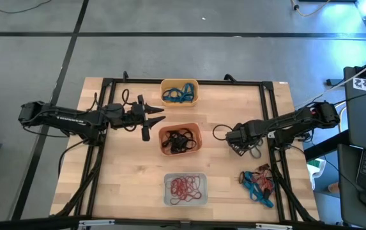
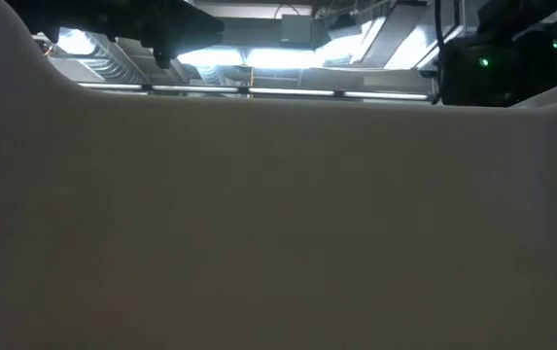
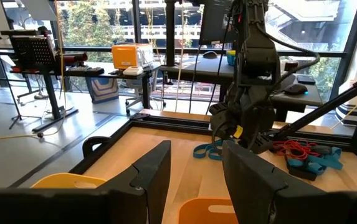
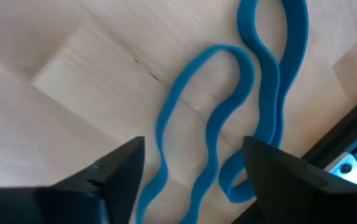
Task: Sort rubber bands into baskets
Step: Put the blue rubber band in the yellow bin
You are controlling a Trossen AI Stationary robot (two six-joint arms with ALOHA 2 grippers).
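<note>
A: Where is the blue band (image 4: 228, 118)?
B: On the wood directly under the right gripper (image 4: 194, 165), fingers spread, band running lengthwise between them.
A: And the left gripper (image 1: 151, 117)?
B: Spread, waiting at nine o'clock of the red-orange basket (image 1: 195, 130), farther off.

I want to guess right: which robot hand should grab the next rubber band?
Probably the right hand: it is open right over a blue band on the table. The left hand waits by the baskets.

Left arm reaches in level from the left side, its gripper (image 1: 149, 119) pointing toward the middle with fingers (image 3: 150, 177) spread apart. Right arm comes in from the right, wrist bent down, right gripper (image 4: 194, 165) low over the wood, fingers parted.
</note>
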